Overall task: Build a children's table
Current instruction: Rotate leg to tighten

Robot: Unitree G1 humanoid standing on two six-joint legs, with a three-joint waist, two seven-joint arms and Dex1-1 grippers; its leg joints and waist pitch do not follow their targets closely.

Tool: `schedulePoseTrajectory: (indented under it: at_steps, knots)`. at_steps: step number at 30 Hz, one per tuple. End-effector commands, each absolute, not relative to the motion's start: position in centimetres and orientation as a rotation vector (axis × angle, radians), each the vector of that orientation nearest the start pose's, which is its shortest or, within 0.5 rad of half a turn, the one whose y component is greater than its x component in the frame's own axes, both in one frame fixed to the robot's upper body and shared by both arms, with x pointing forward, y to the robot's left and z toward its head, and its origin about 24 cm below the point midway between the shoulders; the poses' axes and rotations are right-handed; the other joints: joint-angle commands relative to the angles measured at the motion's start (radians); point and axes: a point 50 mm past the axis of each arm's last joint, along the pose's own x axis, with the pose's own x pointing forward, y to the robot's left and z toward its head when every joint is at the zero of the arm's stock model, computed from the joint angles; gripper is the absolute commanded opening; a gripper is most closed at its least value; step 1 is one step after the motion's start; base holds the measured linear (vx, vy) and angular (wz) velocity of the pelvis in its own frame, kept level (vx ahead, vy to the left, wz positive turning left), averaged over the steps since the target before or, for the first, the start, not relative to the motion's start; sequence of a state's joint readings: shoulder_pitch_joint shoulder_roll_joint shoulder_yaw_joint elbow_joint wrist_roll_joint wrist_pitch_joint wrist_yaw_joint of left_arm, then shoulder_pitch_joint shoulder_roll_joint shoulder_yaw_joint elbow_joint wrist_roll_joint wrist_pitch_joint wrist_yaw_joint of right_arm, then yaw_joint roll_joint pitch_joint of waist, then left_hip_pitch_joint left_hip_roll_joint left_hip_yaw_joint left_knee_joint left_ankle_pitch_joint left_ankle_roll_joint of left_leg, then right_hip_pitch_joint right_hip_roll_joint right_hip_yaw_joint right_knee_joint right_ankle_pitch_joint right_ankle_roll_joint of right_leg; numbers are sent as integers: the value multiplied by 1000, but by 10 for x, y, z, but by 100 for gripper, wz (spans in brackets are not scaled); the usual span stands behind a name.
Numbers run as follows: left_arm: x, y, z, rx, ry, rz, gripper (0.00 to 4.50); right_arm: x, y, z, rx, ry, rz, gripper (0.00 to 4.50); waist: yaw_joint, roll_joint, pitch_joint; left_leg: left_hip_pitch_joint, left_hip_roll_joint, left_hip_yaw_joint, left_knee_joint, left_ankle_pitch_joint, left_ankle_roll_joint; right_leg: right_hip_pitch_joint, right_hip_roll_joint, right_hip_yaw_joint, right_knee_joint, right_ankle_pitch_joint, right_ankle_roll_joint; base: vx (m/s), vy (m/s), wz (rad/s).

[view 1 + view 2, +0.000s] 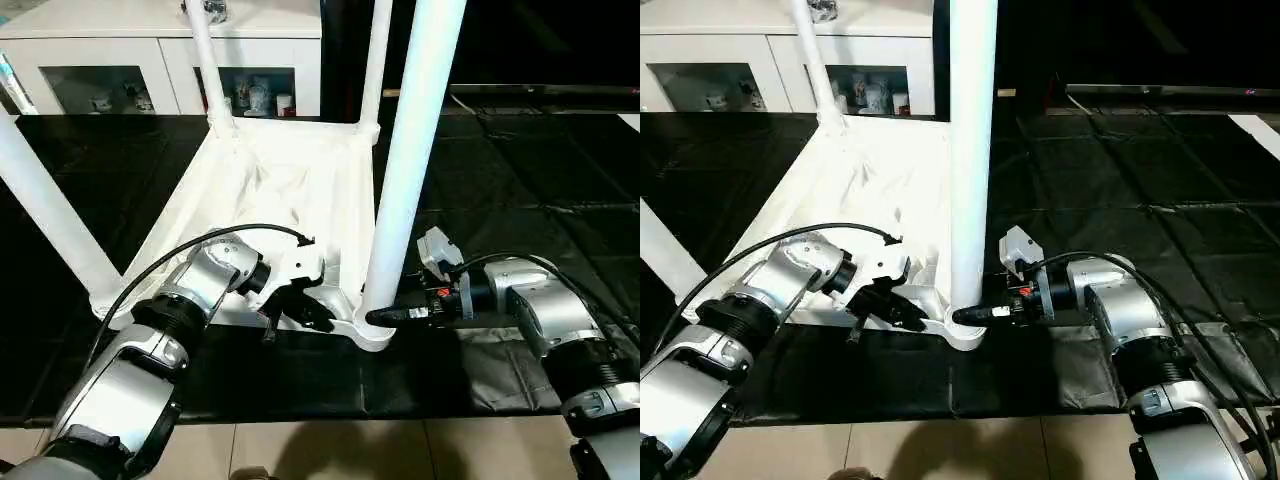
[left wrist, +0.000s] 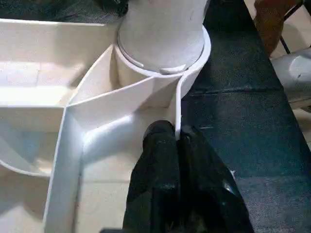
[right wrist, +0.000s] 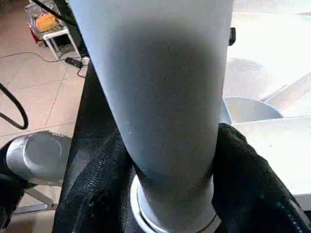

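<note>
Here, in the left eye view, the white plastic children's table top (image 1: 285, 190) lies upside down on a black mat (image 1: 520, 190), its ribbed underside facing up. Four long tapered round white legs stand in its corner sockets: the near right leg (image 1: 415, 150) rises tall just in front of the camera, the near left leg (image 1: 45, 215) leans out towards the picture's left edge, and the far left leg (image 1: 205, 55) and far right leg (image 1: 376, 60) stand at the back corners. The left gripper (image 1: 305, 310) sits at the near rim of the top, close to the near right socket. The right gripper (image 1: 385, 317) reaches in level from the right, at the base of the near right leg. Behind the mat stands a white glass-door cabinet (image 1: 160, 60).

In the right eye view the same scene shows, with the right gripper's black fingers (image 1: 975, 314) on the foot of the near right leg, just above its round socket (image 1: 965, 335).

In the left wrist view the left gripper's two black fingers (image 2: 160, 165) are pinched tight on the thin upright rim (image 2: 179, 111) of the table top, one on each side of it, just beside the socket that bears the leg.

In the right wrist view the right gripper's black fingers (image 3: 243, 165) stand on either side of the near right leg, pressed against its lower end, so the jaws clasp the leg just above the socket.
</note>
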State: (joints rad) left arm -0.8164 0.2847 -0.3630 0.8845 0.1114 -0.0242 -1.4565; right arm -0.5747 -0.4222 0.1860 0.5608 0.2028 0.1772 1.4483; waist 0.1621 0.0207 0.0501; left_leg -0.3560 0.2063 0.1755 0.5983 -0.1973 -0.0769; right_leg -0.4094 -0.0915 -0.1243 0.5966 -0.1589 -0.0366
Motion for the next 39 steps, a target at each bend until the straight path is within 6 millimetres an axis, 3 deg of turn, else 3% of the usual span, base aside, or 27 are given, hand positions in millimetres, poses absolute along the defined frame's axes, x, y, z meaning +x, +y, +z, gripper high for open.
schedulePoseTrajectory:
  at_steps: [1,3,5,8,9,12,13,14,15,20,23,24,25,29,33,38,39]
  knots:
    - [332,96,69,512,520,-1645,0,305,-151,73,-70,370,1528,199,-9,-7,-78,4,32,-4,-62,-117,79,66,-67,58,-63,-212,-194,0,0,0]
    - [335,94,70,476,522,-1602,0,304,-148,70,-44,371,1501,199,-9,-2,-77,5,32,-4,-62,-116,78,66,-66,58,-63,-210,-194,0,0,0]
    - [339,91,71,438,520,-1558,0,304,-144,67,-31,381,1455,199,-7,-4,-77,6,32,-4,-62,-120,76,66,-67,58,-65,-215,-190,0,0,0]
    - [344,83,75,368,500,-1495,0,306,-136,60,-43,394,1361,199,-13,-2,-73,7,28,-4,-65,-144,55,65,-65,55,-73,-273,-171,0,0,0]
    - [346,81,76,349,493,-1476,0,307,-134,59,-44,398,1332,199,-21,-2,-71,6,24,-5,-67,-164,44,68,-66,52,-82,-329,-149,0,0,0]
    - [356,66,83,288,462,-1339,0,318,-117,51,-40,430,1127,198,-40,3,-67,7,21,-9,-71,-179,24,67,-63,49,-87,-372,-133,0,0,0]
    - [359,56,86,258,449,-1288,0,325,-107,50,-26,435,1024,198,-55,-3,-66,3,15,-9,-70,-188,17,70,-63,46,-91,-404,-120,0,0,0]
    - [359,56,86,258,449,-1288,0,325,-107,50,-26,435,1024,197,-55,-3,-66,3,15,-9,-70,-188,17,70,-63,46,-91,-404,-120,0,0,0]
    - [360,52,87,250,440,-1267,0,328,-102,51,-21,431,973,197,-68,-6,-70,1,11,-11,-69,-174,15,73,-63,44,-96,-419,-104,0,0,0]
    - [361,44,90,255,410,-1251,0,335,-92,57,-18,401,879,194,-88,-8,-76,-5,10,-8,-64,-110,61,75,-60,50,-83,-289,-144,0,0,0]
    - [360,48,88,314,400,-1266,0,334,-93,57,-19,393,883,194,-88,-8,-76,-4,14,-6,-64,-96,84,75,-60,52,-76,-222,-178,0,0,0]
    - [361,51,87,327,402,-1264,0,332,-93,57,-10,394,886,249,-88,-6,-75,-4,16,-7,-65,-97,88,76,-61,53,-75,-214,-182,0,0,0]
    - [361,51,87,327,402,-1264,0,332,-93,57,-10,394,886,263,-88,-5,-75,-3,16,-7,-65,-98,89,75,-61,53,-75,-211,-184,0,0,0]
    - [361,57,86,350,401,-1273,0,328,-99,53,-48,398,859,283,-85,-5,-74,0,18,-5,-66,-115,83,74,-63,55,-77,-228,-188,0,0,0]
    - [360,60,86,368,396,-1281,0,327,-104,53,-3,405,856,325,-70,-3,-77,2,23,-5,-66,-94,83,73,-63,59,-65,-153,-209,0,0,0]
    - [363,65,85,419,386,-1266,0,327,-115,56,-29,374,834,361,-66,-3,-75,3,22,-5,-67,-116,74,74,-66,59,-69,-179,-198,0,0,0]
    - [363,66,85,424,385,-1261,0,328,-119,57,-37,361,822,385,-66,-4,-75,2,21,-4,-67,-116,72,73,-66,59,-70,-184,-194,0,0,0]
